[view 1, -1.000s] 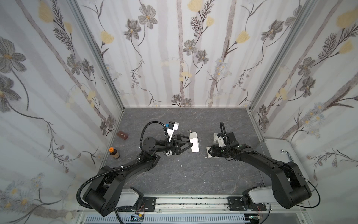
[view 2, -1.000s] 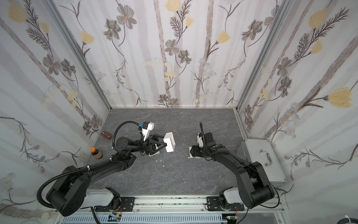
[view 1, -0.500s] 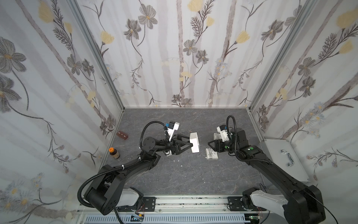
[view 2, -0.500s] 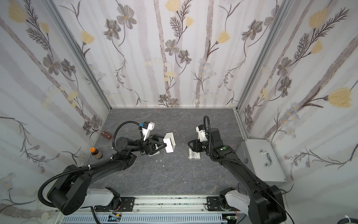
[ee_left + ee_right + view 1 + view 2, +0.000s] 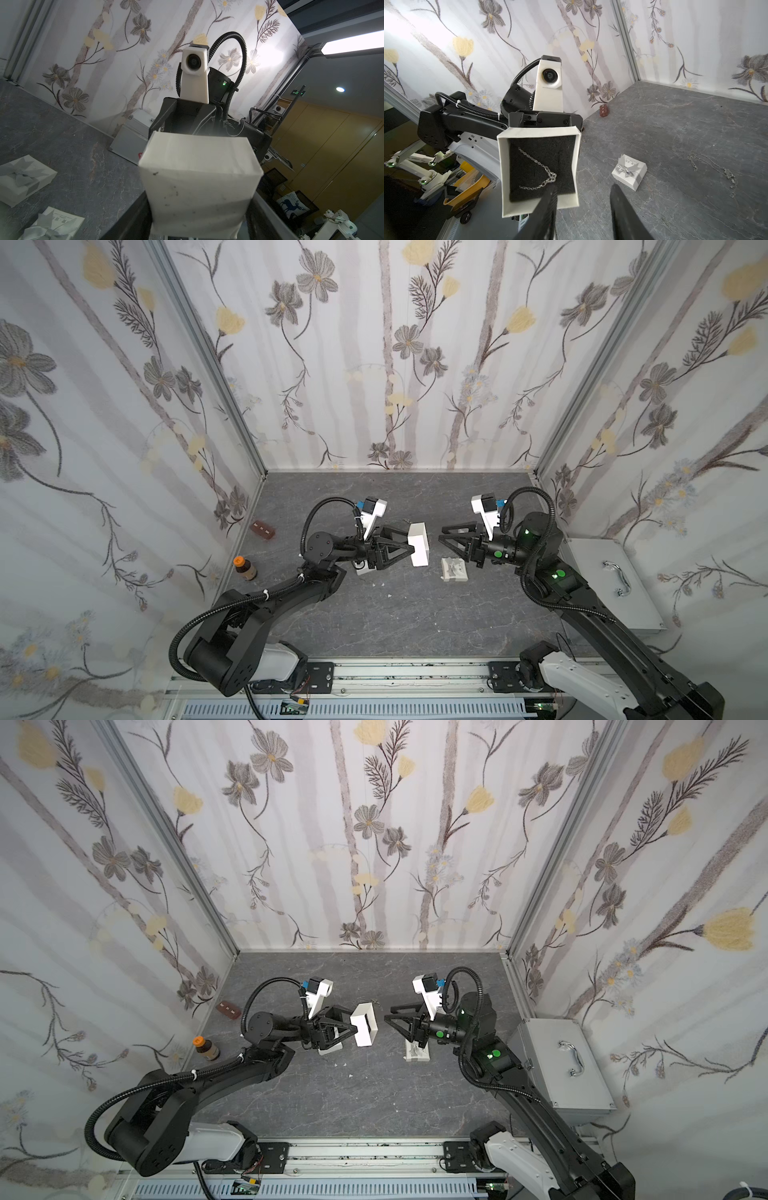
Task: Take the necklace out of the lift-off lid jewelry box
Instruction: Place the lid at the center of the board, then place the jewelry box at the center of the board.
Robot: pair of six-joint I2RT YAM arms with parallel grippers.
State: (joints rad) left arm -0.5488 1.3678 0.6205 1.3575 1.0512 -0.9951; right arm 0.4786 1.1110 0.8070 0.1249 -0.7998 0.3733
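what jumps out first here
The left gripper holds a white box tipped on its side, open face toward the open right gripper. Inside it, a silver necklace lies on black foam. A bowed lid sits on the table by the right gripper.
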